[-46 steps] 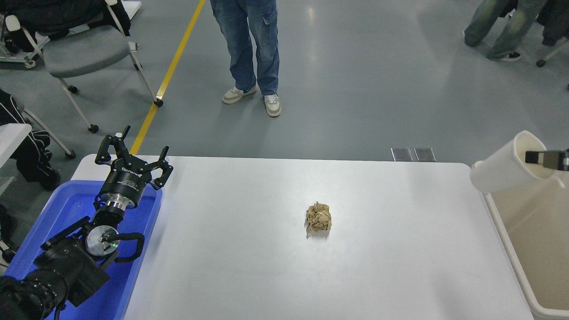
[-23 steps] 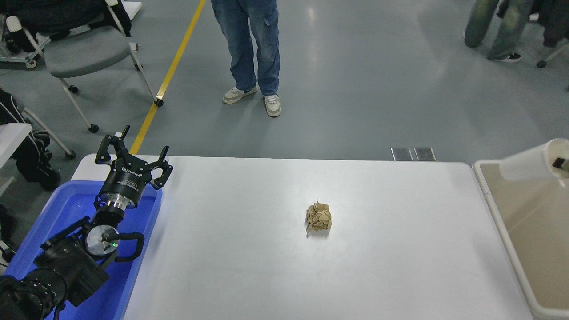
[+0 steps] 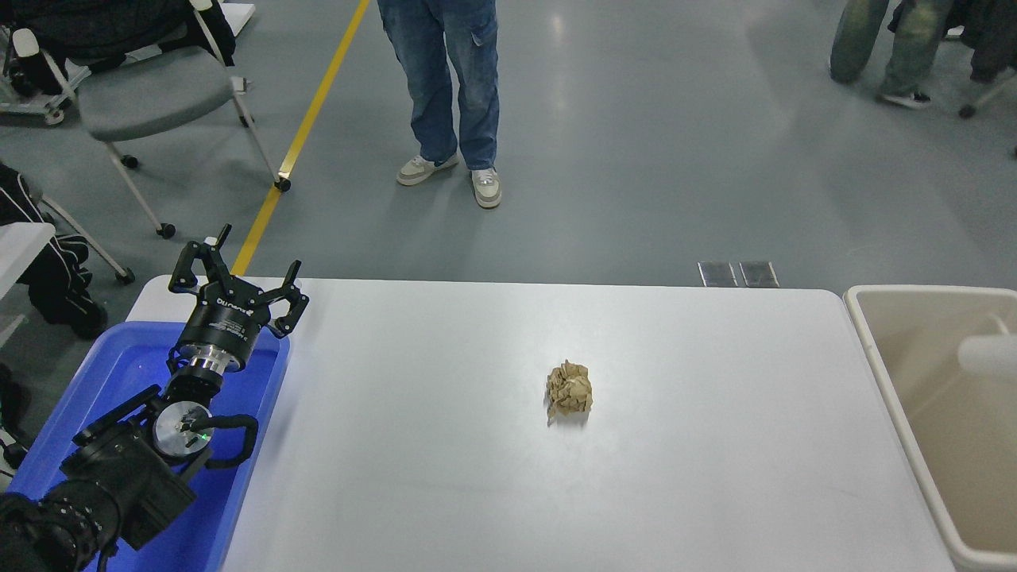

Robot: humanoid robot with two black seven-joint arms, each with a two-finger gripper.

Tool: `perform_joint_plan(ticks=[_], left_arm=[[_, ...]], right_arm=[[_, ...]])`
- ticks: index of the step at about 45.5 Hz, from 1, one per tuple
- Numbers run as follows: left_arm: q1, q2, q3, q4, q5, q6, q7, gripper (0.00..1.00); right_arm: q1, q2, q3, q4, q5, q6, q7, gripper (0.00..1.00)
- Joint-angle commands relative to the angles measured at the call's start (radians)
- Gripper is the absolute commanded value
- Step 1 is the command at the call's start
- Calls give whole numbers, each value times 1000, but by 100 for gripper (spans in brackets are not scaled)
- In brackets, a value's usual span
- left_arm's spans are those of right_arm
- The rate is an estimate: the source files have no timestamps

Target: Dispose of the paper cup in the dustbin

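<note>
The white paper cup point(image 3: 987, 357) shows as a blurred shape inside the opening of the beige dustbin point(image 3: 866, 334) at the right edge of the picture. My right gripper, out of view, most likely still holds it. My left gripper point(image 3: 238, 274) is parked at the lower left above the blue tub, with its fingers spread open and empty.
A crumpled brown paper ball point(image 3: 570, 389) lies near the middle of the white table point(image 3: 477, 477). A blue plastic tub point(image 3: 119, 373) sits under the left arm. A person in jeans point(image 3: 445, 87) stands beyond the far edge; chairs and other people are further off.
The right gripper carried the cup rightwards over the dustbin and left the picture. The cup has been lowered towards the bin. The left arm has not moved.
</note>
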Motion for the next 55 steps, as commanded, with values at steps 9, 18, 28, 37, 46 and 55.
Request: perform_joint_plan(ticks=[9, 18, 28, 37, 46, 55], left_arm=[[0, -1, 0, 0, 0, 0, 0, 100], [0, 0, 0, 0, 0, 0, 0, 100], [0, 0, 0, 0, 0, 0, 0, 100], [0, 0, 0, 0, 0, 0, 0, 100], [0, 0, 0, 0, 0, 0, -2, 100], [-2, 0, 0, 0, 0, 0, 0, 100]], right_arm=[[-62, 234, 307, -228, 153, -187, -29, 0], [-62, 239, 361, -223, 153, -191, -29, 0], [-64, 242, 355, -221, 153, -185, -29, 0], [-64, 242, 363, -221, 153, -184, -31, 2], [-62, 242, 341, -221, 151, -181, -29, 99], [-58, 240, 341, -224, 150, -181, -29, 99]])
